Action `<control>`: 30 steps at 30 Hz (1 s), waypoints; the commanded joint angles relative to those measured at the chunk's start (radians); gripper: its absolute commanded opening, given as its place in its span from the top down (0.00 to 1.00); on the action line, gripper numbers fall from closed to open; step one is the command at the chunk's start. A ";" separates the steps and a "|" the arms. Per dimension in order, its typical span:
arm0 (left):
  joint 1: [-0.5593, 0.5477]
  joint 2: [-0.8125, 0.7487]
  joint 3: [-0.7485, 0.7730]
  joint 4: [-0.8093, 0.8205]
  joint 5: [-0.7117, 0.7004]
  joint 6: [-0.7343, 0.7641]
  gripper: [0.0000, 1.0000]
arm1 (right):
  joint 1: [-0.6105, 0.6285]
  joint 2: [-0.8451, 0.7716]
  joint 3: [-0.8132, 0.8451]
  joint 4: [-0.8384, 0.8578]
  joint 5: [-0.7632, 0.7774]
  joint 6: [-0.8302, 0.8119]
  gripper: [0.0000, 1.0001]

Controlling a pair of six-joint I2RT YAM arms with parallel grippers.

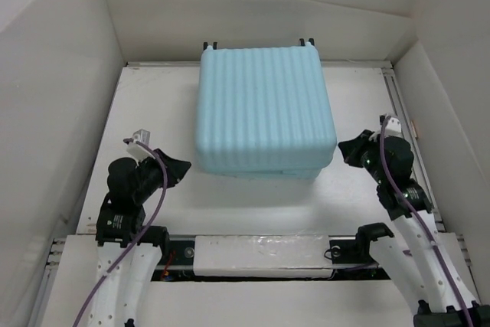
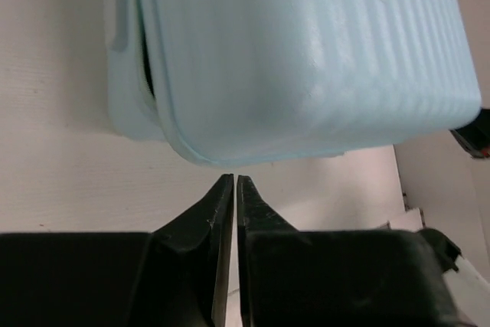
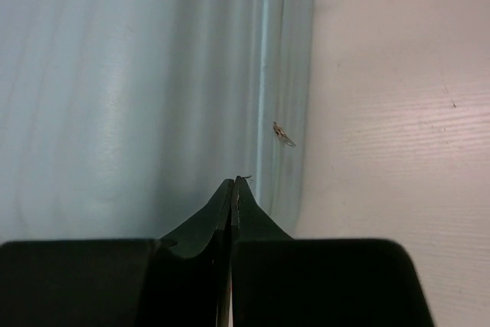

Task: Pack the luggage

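Observation:
The luggage (image 1: 264, 109), a light-blue ribbed hard-shell suitcase, lies flat and closed in the middle of the white table, its wheels at the far edge. A dark gap shows along its seam in the left wrist view (image 2: 306, 59). My left gripper (image 1: 182, 168) is shut and empty, just off the suitcase's near-left corner; its tips (image 2: 234, 181) stop a little short of the shell. My right gripper (image 1: 346, 148) is shut and empty at the suitcase's right side; in the right wrist view its tips (image 3: 234, 183) sit close against the shell (image 3: 138, 89).
White walls enclose the table (image 1: 153, 112) on the left, back and right. A metal rail (image 1: 398, 105) runs along the right edge. A small brown speck (image 3: 283, 135) lies by the suitcase's edge. Black wheels (image 1: 306, 41) stick out at the back.

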State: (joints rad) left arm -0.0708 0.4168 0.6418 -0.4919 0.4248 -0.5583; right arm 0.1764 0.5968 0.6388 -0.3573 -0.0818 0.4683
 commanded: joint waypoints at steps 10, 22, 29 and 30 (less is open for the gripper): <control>-0.003 -0.055 -0.077 -0.005 0.291 0.072 1.00 | 0.104 0.225 0.047 0.040 -0.039 0.056 1.00; -0.003 0.074 -0.166 0.225 0.278 -0.055 0.96 | 0.356 0.253 0.101 0.090 -0.015 0.036 1.00; -0.003 0.220 -0.175 0.433 0.131 -0.152 0.91 | 0.428 0.232 0.101 0.101 0.068 0.003 1.00; -0.003 0.268 -0.189 0.453 0.118 -0.152 0.91 | 0.437 0.216 0.101 0.101 0.056 -0.019 1.00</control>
State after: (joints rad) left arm -0.0711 0.5972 0.4587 -0.1814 0.6056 -0.6758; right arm 0.5919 0.8490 0.6746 -0.3824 0.0002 0.4747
